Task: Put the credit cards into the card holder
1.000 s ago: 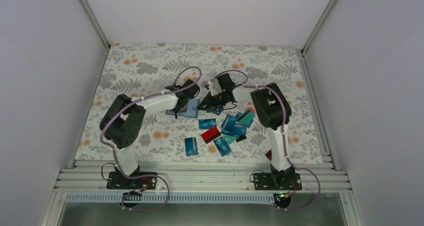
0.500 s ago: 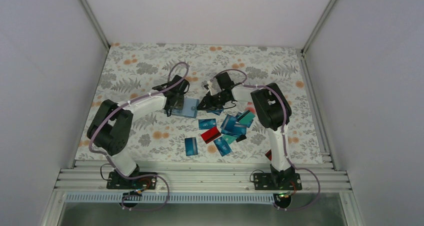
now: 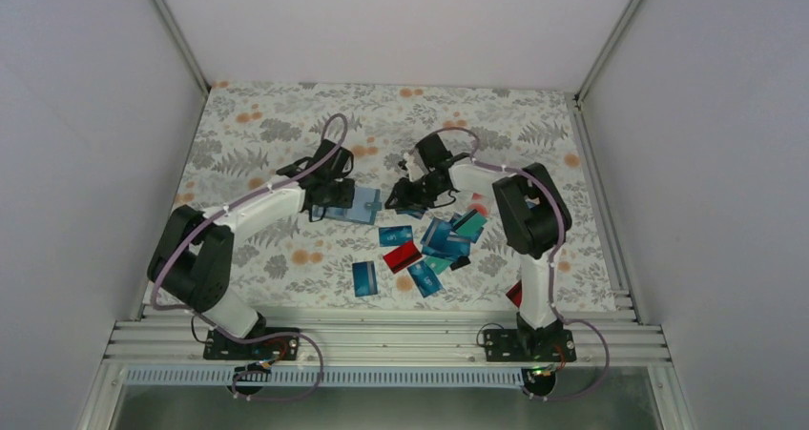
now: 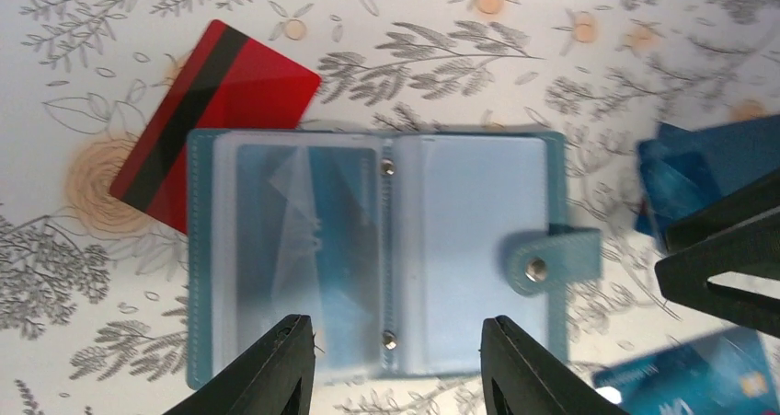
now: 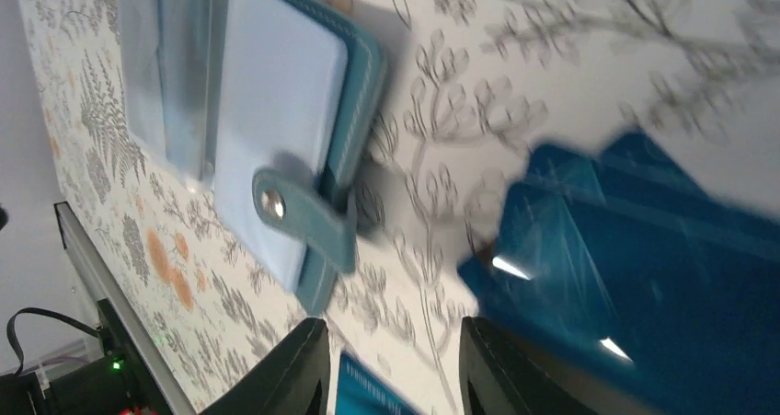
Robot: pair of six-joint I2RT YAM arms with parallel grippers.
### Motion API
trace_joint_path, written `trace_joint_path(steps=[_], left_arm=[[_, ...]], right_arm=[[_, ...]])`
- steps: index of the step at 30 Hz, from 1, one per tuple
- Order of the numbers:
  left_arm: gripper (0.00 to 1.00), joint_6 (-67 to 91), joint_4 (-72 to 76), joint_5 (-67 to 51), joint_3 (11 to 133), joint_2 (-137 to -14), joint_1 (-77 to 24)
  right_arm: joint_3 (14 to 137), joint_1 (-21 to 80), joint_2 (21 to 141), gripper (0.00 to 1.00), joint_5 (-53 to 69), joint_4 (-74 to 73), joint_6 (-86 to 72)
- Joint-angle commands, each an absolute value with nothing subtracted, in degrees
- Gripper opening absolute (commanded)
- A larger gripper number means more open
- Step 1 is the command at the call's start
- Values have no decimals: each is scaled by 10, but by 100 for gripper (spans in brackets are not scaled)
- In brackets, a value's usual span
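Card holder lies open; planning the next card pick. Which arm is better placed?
Right: the right gripper, open, is beside the blue cards; the left gripper is at the holder, farther from them.

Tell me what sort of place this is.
Probably a robot lab test cell: white panel walls, an aluminium rail carrying the arm bases, and credit cards staged on a floral cloth.

- One card holder (image 4: 460,249).
- Three red cards (image 3: 402,255) that I can make out.
- At least eight blue and teal cards (image 3: 365,277); some overlap in a heap, so I cannot tell the exact number.
- One small black card (image 3: 461,263).
- Two robot arms (image 3: 267,201).
- Two grippers, one per arm: the left gripper (image 4: 395,332) and the right gripper (image 5: 394,337).
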State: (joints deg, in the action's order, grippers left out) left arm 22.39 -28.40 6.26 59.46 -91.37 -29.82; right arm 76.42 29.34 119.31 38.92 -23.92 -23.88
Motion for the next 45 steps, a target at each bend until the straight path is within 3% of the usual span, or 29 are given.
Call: trace_joint_path(steps=[1, 9, 16, 45], left_arm=[[46, 211, -270, -16, 562, -864, -296], [46, 201, -249, -123, 489, -808, -328], [46, 229, -230, -99, 453, -852, -384], [42, 361, -220, -66, 324, -828, -545]], right_arm=[[713, 297, 1109, 37, 333, -278, -248], [553, 334, 951, 44, 287, -265, -308], [440, 384, 854, 46, 265, -247, -367], [375, 470, 760, 45, 242, -240, -434]])
